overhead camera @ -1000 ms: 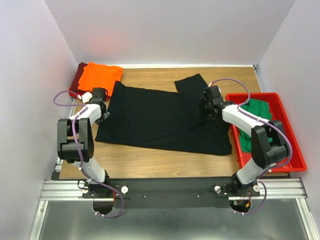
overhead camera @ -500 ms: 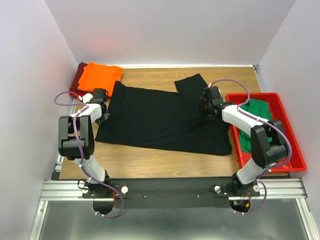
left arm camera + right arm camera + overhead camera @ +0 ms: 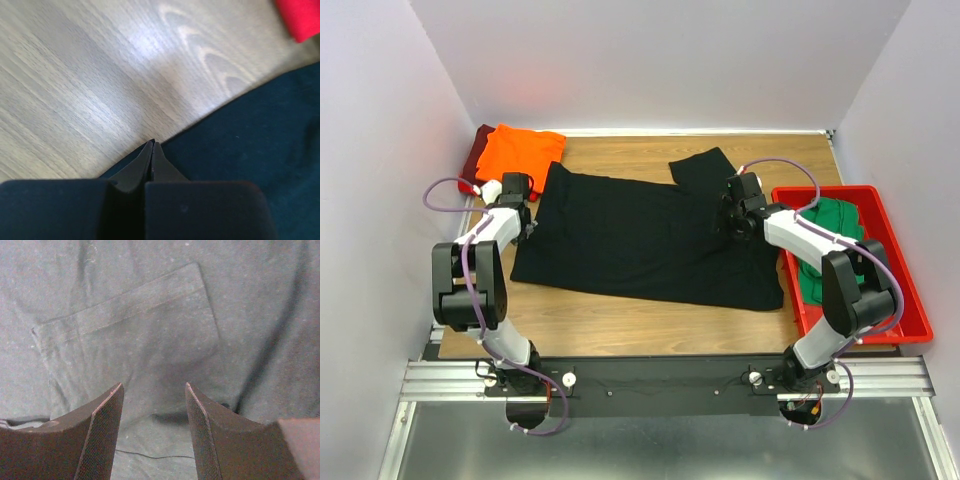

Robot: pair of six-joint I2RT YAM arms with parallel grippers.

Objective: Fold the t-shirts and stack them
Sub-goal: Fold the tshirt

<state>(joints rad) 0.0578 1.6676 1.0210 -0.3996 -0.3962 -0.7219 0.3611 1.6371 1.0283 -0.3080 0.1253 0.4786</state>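
Top view: the black t-shirt (image 3: 640,240) lies spread on the table (image 3: 620,325). The orange t-shirt (image 3: 520,150) sits on the dark red t-shirt (image 3: 477,158) at the far left, and the green t-shirt (image 3: 828,225) is in the red bin (image 3: 910,315). The left gripper (image 3: 525,232) is at the black shirt's left edge, the right gripper (image 3: 725,222) over its right side. I can't read the jaws from here.

Left wrist: jaws pressed together, tips at the black hem. I can't tell if cloth is caught.

Right wrist: jaws apart and holding nothing, over the shirt's folded-in sleeve. Contact unclear.

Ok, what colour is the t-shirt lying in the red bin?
That t-shirt is plain green; the top external view shows it best.
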